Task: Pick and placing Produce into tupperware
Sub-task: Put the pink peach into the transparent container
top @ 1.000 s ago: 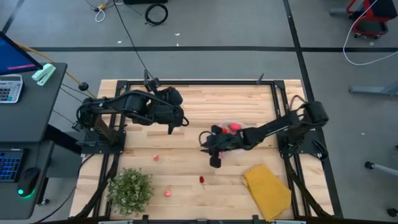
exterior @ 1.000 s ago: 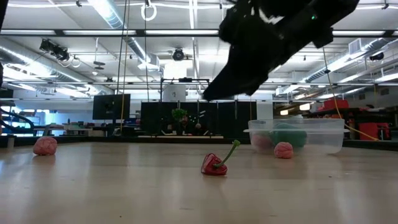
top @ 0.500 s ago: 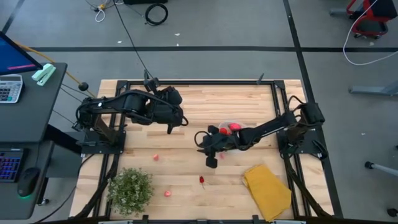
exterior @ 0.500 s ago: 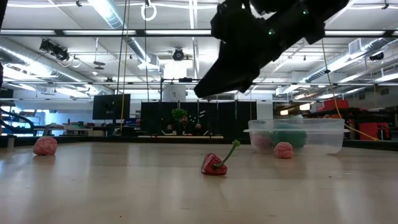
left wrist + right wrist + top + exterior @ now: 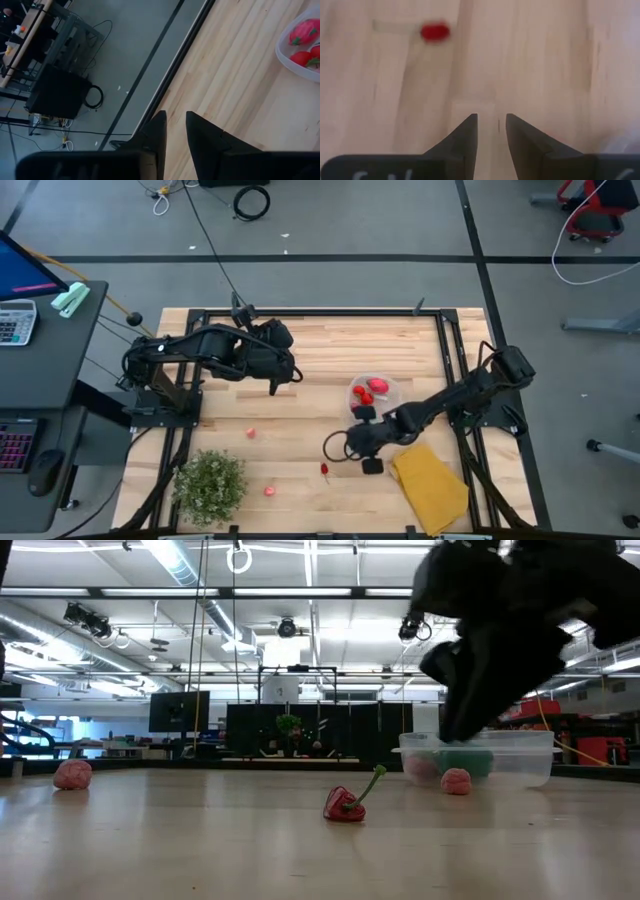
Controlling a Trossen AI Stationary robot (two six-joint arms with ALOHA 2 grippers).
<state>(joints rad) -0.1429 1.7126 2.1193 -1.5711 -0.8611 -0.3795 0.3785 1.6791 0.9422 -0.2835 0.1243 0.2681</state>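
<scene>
The right pincer (image 5: 352,448) is hanging low over the wooden surface (image 5: 320,350), between the clear tub (image 5: 385,385) and the small red pepper (image 5: 324,470), with its fingers a narrow gap apart and nothing between them. That placement looks like a reach for the pepper. The left pincer (image 5: 274,387) is waiting near the far left part of the surface, its fingers also slightly parted and empty.

The tub is sitting right of centre, already carrying red pieces (image 5: 372,389), while a pale pink ball (image 5: 251,433) and a red piece (image 5: 269,491) are lying well apart from it, near the leafy plant (image 5: 209,483). The yellow cloth (image 5: 430,485) is lying just beside the right arm.

The overhead view is giving the layout but hiding the pepper's shape. The table-level view is showing the pepper (image 5: 346,804) on its side with a curved green stem, another pink ball (image 5: 455,781) just in front of the tub (image 5: 478,758) and something green inside it (not visible from above). The right wrist view is showing the pepper (image 5: 435,32) ahead and off to one side of the fingers, so the pincer is probably not yet lined up.
</scene>
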